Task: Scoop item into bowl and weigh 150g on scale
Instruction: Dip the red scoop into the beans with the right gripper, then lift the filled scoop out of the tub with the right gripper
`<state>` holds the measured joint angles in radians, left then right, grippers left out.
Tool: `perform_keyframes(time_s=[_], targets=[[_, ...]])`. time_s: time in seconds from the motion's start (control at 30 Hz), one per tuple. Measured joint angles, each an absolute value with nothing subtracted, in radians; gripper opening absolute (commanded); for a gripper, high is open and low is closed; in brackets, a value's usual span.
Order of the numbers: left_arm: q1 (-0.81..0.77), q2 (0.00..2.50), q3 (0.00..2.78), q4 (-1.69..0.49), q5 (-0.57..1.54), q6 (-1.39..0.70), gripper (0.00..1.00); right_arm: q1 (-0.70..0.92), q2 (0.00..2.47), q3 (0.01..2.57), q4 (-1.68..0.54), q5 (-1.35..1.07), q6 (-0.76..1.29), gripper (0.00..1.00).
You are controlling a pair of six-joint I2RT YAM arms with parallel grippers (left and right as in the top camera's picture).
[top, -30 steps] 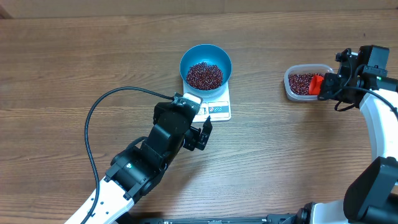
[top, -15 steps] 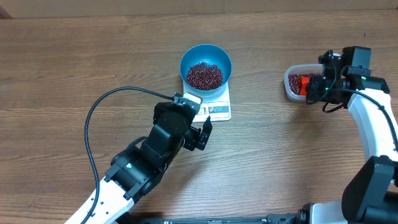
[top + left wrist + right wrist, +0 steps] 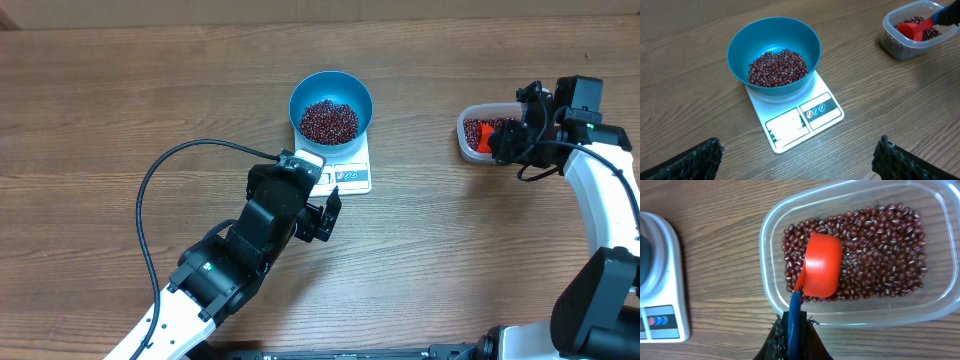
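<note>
- The step in hand looks like loading another scoopful: the right claw point(image 3: 793, 329) is clamped on the blue handle point(image 3: 794, 311) of the red scoop point(image 3: 822, 265). The scoop's cup sits on the beans in the clear tub point(image 3: 771, 287).
- The cup lies at the tub's end nearest the scale and shows only its outer shell to the wrist camera. Whether it has any beans inside cannot be told.
- The tub stands near the right edge of the bench, well apart from the scale point(image 3: 790, 127).
- The blue bowl point(image 3: 740, 45) sits on the scale's platform, around the middle of the bench toward its far edge. It already holds a pile of beans point(image 3: 777, 67) covering its bottom.
- The scale's display window faces the left arm, but its reading is too small to make out, so how close the weight is to the target is unknown.
- The left claw point(image 3: 799, 150) hangs over the bench just in front of the scale with its fingers wide apart, holding nothing. It seems parked as an observer.
- The next move calls for pushing the cup through the beans and turning it mouth-up. Then it must be lifted clear of the tub wall, carried level across the bare bench to the bowl and tipped gently.
- Near the target, small partial pours would be safer than a full dump.
</note>
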<state>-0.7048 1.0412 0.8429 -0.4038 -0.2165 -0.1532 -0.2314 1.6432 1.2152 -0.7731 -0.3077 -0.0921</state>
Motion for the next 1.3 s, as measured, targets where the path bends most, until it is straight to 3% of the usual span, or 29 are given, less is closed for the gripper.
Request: perform_keyframes(time_s=[1.3], targets=[[-0.705, 1.041, 0.842, -0.404, -0.216, -0.154, 1.0, -0.504, 1.647, 1.204, -0.747, -0.706, -0.078, 0.04]])
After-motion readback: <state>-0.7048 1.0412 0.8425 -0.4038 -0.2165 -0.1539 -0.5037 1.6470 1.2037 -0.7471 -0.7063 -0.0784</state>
